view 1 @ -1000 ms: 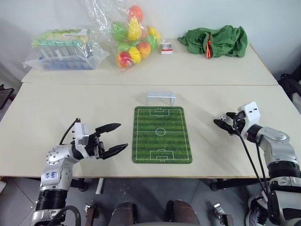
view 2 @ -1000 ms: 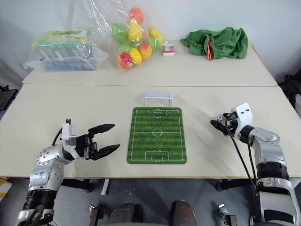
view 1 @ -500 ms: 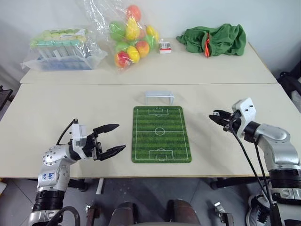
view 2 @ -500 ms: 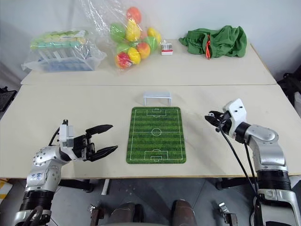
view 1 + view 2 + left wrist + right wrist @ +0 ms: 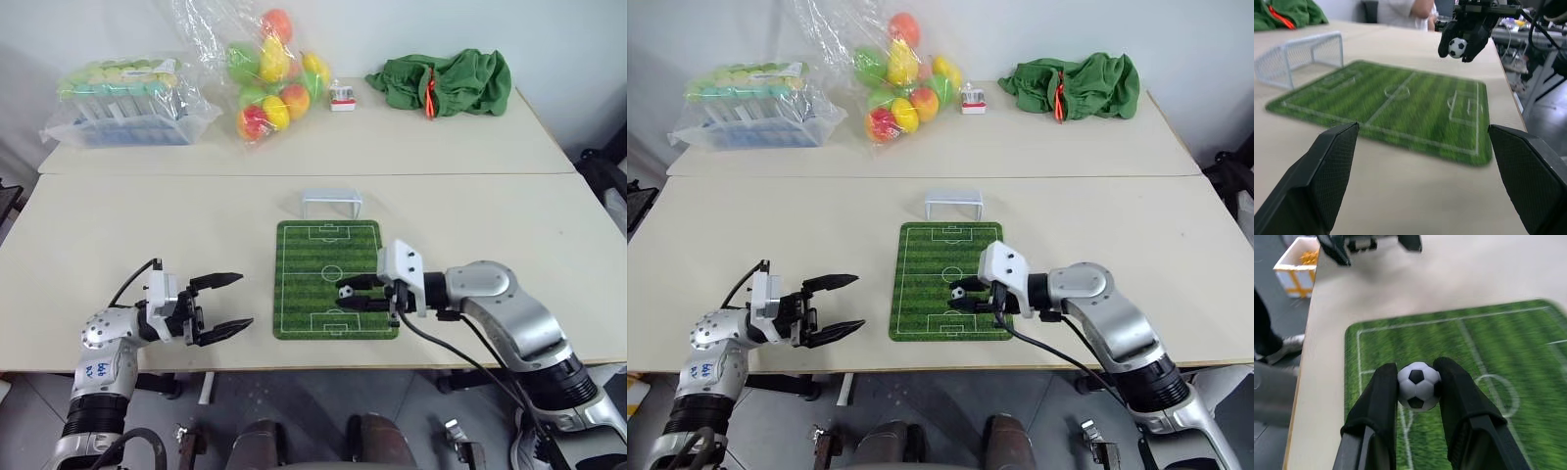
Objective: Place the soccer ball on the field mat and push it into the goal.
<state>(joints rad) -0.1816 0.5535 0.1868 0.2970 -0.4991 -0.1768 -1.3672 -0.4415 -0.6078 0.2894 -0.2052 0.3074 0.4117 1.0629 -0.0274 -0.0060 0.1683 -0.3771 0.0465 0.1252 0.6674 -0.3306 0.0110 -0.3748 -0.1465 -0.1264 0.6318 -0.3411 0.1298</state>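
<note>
Soccer ball (image 5: 1419, 385) pinched between the right gripper (image 5: 355, 293) fingertips, hanging over the field mat (image 5: 306, 277)'s near half. Left gripper (image 5: 227, 305) gapes empty. Released from height, it could bounce off, missing the goal (image 5: 331, 203).

Bagged coloured fruit (image 5: 269, 73), green cloth (image 5: 446, 80)

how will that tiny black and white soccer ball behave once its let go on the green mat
The tiny black-and-white soccer ball is round and smooth, so it will probably roll freely on the flat green field mat. Pinched only at its sides by the right hand, it looks light and could slip or skid away on release.
</note>
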